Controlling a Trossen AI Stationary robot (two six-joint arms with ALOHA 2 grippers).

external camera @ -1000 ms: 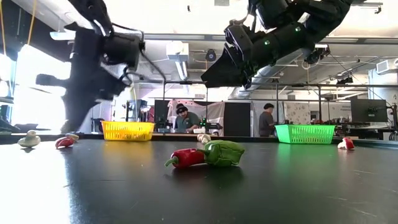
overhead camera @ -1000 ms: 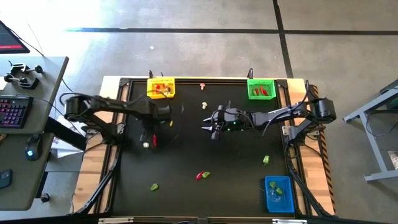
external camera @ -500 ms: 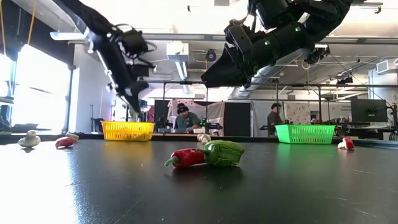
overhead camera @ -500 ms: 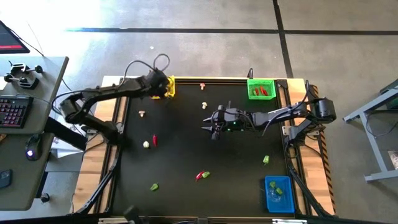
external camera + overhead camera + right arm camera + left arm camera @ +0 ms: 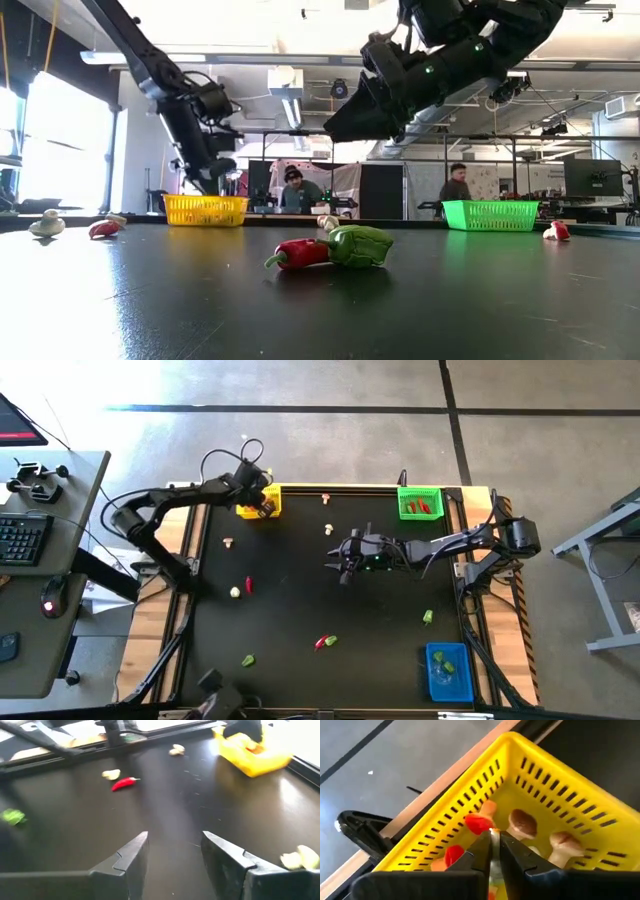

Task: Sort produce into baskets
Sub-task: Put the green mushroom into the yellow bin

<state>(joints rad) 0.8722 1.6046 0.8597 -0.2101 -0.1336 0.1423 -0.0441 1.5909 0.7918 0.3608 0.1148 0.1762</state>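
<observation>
The yellow basket (image 5: pixel 262 502) stands at the table's far left edge and holds red pieces (image 5: pixel 477 824) and brown-capped mushrooms (image 5: pixel 521 822). My left gripper (image 5: pixel 494 836) hangs over it, slanting down, shut on a thin pale piece of produce (image 5: pixel 493 851). The green basket (image 5: pixel 419 503) is at the far right and the blue basket (image 5: pixel 448 671) at the near right. My right gripper (image 5: pixel 175 852) hovers open above the table's middle (image 5: pixel 338 565) with nothing between its fingers. My left gripper pinches the pale piece (image 5: pixel 493 854) between its two fingers, which come from above and slant down into the basket's opening. Only a narrow white strip shows between the fingers, so which part of the piece they have cannot be told. It hangs clear of the basket's contents.
Loose produce lies on the black table: a mushroom (image 5: pixel 228 543), a white bulb (image 5: pixel 235 592) beside a red chilli (image 5: pixel 248 585), a red and green pair (image 5: pixel 326 642), green chunks (image 5: pixel 247 659) (image 5: pixel 427 617), and pale pieces (image 5: pixel 328 529) (image 5: pixel 326 498). People stand in the room behind.
My left gripper has swung from above the table's left middle toward the far edge and now hangs over the yellow basket; it has rolled and tipped downward on the way. A mushroom on the left that the arm covered now shows.
</observation>
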